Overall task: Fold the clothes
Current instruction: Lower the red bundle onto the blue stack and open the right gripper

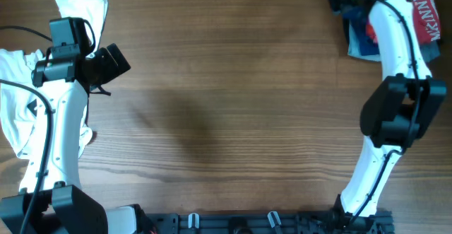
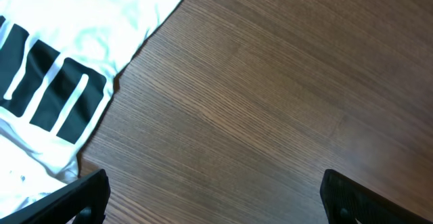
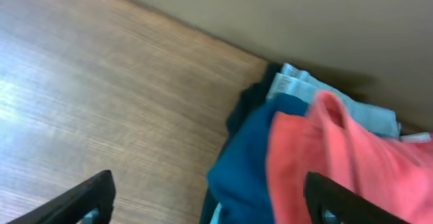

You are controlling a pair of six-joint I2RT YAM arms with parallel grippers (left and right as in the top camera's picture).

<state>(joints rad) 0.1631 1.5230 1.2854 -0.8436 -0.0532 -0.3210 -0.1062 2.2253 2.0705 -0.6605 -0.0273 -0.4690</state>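
Observation:
The clothes lie in two groups. A white T-shirt with black print (image 2: 54,82) is crumpled at the table's left (image 1: 14,100), with more white cloth at the back left (image 1: 81,1). At the back right, a red shirt with white lettering (image 1: 427,11) lies on a dark blue garment (image 1: 360,43). In the right wrist view the red shirt (image 3: 338,163) overlaps the dark blue garment (image 3: 250,170) and a light blue one (image 3: 304,88). My right gripper (image 3: 210,204) hangs open over that pile's edge, holding nothing. My left gripper (image 2: 216,204) is open above bare wood, right of the white shirt.
The wooden table (image 1: 233,107) stretches between the two arms. A beige wall (image 3: 284,14) rises just behind the right pile. The right arm (image 1: 395,57) reaches over the pile's left part. A black rail (image 1: 268,223) runs along the front edge.

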